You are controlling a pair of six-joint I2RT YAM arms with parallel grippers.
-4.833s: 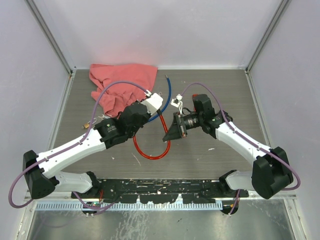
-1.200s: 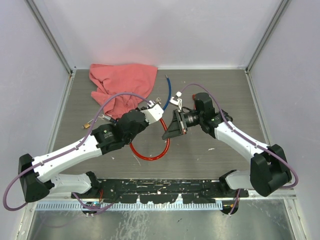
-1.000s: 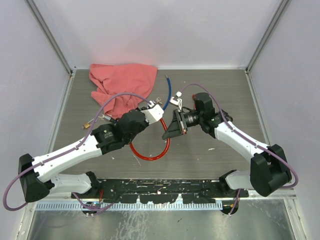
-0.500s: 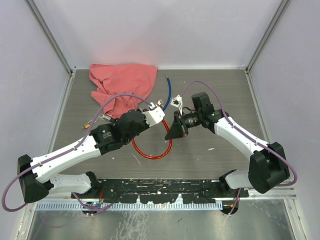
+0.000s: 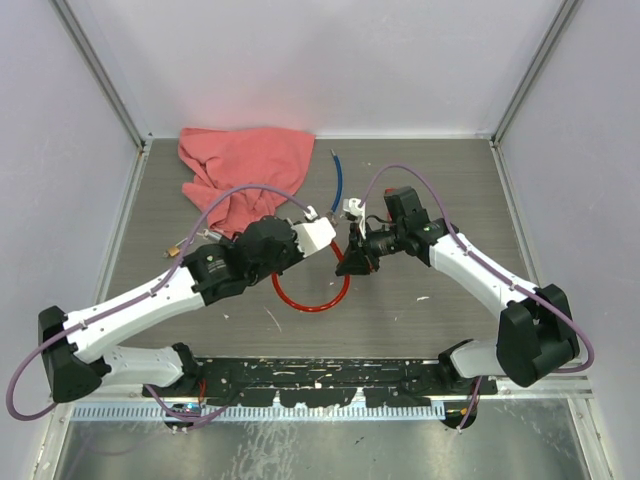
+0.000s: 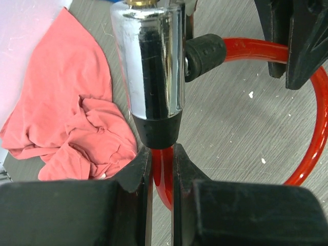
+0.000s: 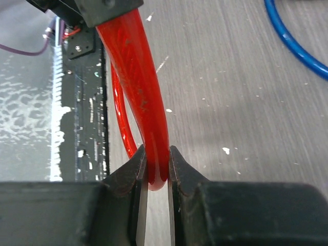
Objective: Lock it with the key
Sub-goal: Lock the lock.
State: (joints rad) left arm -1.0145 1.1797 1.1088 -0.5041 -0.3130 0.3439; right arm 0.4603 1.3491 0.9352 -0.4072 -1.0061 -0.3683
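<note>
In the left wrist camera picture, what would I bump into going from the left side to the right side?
Pink-red cloth → shiny silver lock → black cable end → right gripper. The red cable stretches across several of these, so it is left out.

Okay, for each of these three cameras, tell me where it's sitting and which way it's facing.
Top external: fixed above and behind the bases, looking down on the table; left arm and right arm show whole.
Left wrist: on the left arm, facing down past the left gripper, shut on the red cable under the chrome lock body.
Right wrist: on the right arm, facing down past the right gripper, shut on the red cable too.
Shared: top and left wrist both show the pink cloth.
</note>
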